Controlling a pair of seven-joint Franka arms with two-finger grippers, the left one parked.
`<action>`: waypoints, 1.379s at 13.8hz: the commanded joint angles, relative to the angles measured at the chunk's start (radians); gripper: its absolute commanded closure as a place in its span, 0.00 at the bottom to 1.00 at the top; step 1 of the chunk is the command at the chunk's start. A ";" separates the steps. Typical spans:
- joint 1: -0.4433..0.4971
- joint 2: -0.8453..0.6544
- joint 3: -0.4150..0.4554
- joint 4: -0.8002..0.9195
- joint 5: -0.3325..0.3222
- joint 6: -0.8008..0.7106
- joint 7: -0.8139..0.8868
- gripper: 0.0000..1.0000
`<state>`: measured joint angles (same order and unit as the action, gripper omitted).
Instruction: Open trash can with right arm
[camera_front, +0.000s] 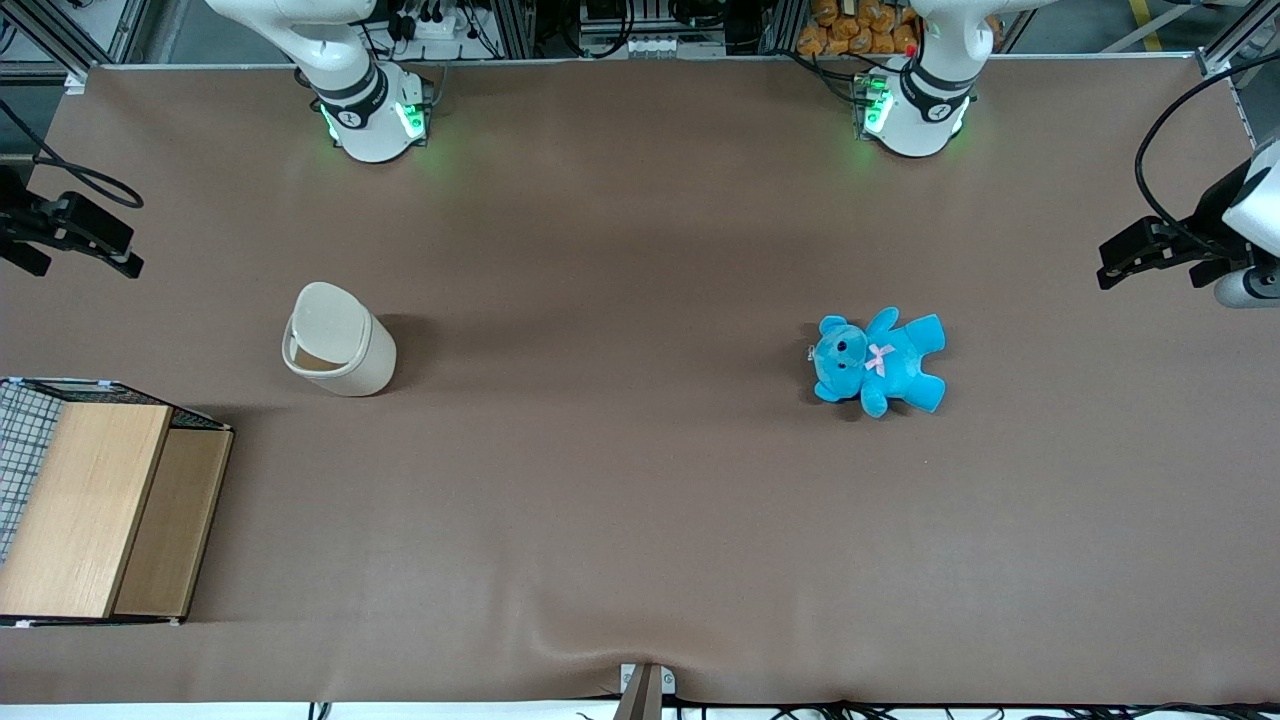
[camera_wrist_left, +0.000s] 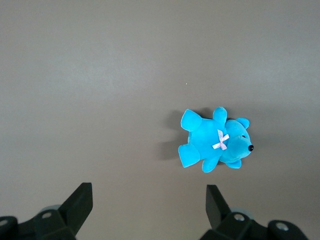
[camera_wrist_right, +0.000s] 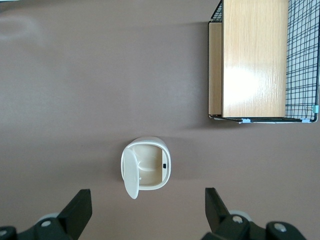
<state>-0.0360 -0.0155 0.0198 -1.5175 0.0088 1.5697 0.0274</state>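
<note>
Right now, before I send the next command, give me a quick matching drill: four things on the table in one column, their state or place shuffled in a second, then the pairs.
Column one:
1. trash can
2. blue teddy
3. wooden box
4. right gripper

Column two:
A. lying toward the left arm's end of the table
B. open, hovering above the trash can, touching nothing
C. lid swung up, inside showing
D. nearer to the front camera than the trash can, with black wire mesh beside it

Pairs: 1-C, 2-A, 3-D, 4-B

Spread black gripper (camera_wrist_right: 145, 212) high above cream-white cylindrical trash can (camera_wrist_right: 146, 166), lid raised; wooden box (camera_wrist_right: 255, 57) nearby; bare brown table (camera_front: 620, 300) around.
</note>
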 joint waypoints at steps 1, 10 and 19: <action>-0.015 -0.015 0.011 -0.004 0.004 -0.007 -0.017 0.00; -0.016 -0.015 0.009 -0.004 0.003 -0.022 -0.014 0.00; -0.016 -0.008 0.009 -0.001 0.000 -0.036 -0.006 0.00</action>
<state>-0.0368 -0.0157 0.0195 -1.5175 0.0086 1.5438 0.0266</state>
